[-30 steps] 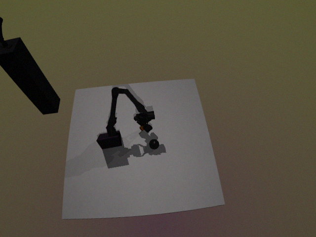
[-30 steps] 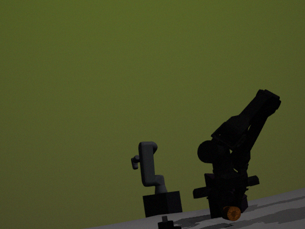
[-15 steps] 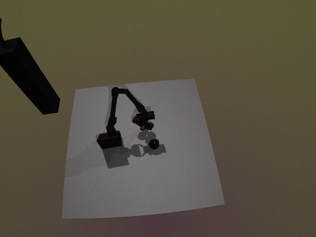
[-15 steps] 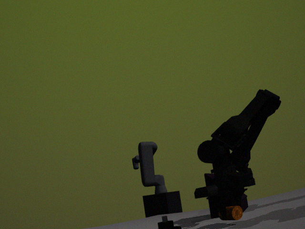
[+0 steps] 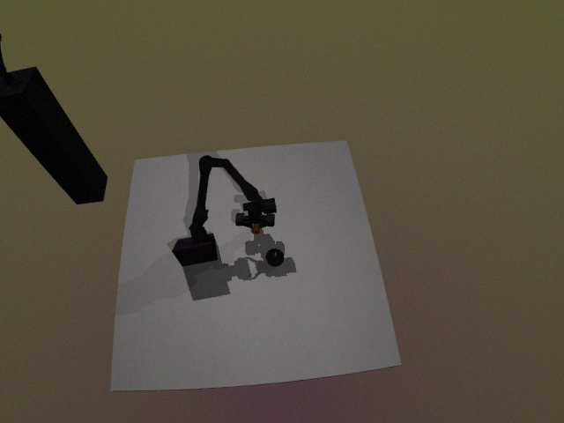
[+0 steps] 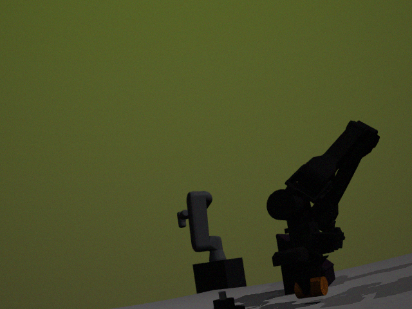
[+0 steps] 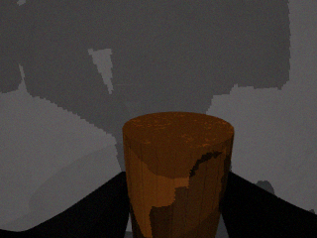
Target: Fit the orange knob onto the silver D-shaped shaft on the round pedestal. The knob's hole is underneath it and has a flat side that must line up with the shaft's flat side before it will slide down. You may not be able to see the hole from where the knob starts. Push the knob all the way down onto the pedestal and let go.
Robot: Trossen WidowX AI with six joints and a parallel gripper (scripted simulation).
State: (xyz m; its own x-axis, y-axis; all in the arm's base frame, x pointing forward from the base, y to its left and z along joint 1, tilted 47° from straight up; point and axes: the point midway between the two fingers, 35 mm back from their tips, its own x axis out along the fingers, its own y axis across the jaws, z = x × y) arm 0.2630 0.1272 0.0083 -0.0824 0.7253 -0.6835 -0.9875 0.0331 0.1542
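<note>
Plainly, the claw (image 5: 256, 226) (image 6: 308, 288) (image 7: 174, 180) had the orange knob (image 5: 256, 228) (image 6: 319, 286) (image 7: 177, 164) gripped between its two dark fingers. The knob was off the round pedestal (image 5: 271, 263) (image 6: 223, 304), above the pale counter (image 5: 300, 328) (image 6: 172, 302) (image 7: 45, 149) and well apart from the silver shaft (image 6: 222, 294), which stood upright and bare. In the exterior view the knob lay on its side in the grasp, one round end showing; whether its hole faced that way was too dark to tell. The wrist view showed its other end and ridged side, with a finger against each flank. The black arm (image 5: 204, 191) (image 6: 346, 156) bent up from its box-shaped base (image 5: 196, 254) and down again to the claw. Behind, a grey arm (image 6: 199, 221) stood on a dark block (image 6: 212, 275).
</note>
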